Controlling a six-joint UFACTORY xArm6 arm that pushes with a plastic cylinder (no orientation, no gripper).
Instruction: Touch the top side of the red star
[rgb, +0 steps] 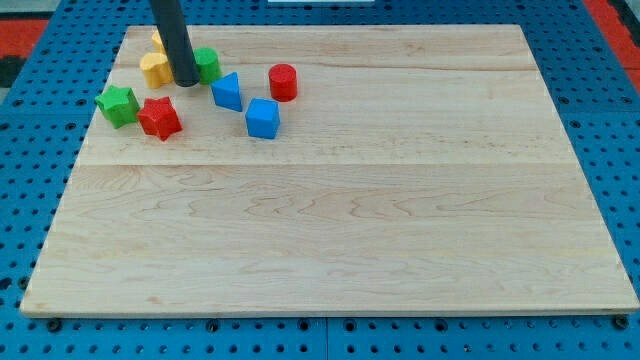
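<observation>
The board (330, 200) is pale wood with fine lengthwise grain, made of several planks joined side by side, and it lies on a blue pegboard (30, 200) dotted with holes. My tip (186, 83) is the lower end of a smooth, dark, round rod with no jaws to open or close; it stands on the wood near the view's top left and holds nothing. The red star (159, 117) sits just below and to the view's left of my tip, apart from it. The blocks look smooth and matte, with faceted sides. I count eight: two red, namely the star and a red cylinder (283, 81); two blue, a blue cube (263, 118) and a wedge-like blue block (227, 92); two green, a green star (117, 104) and a green block (207, 64) partly behind the rod; and two yellow, a yellow block (155, 69) touching the rod's left side and another yellow block (157, 40) above it, mostly hidden. No writing can be read anywhere.
</observation>
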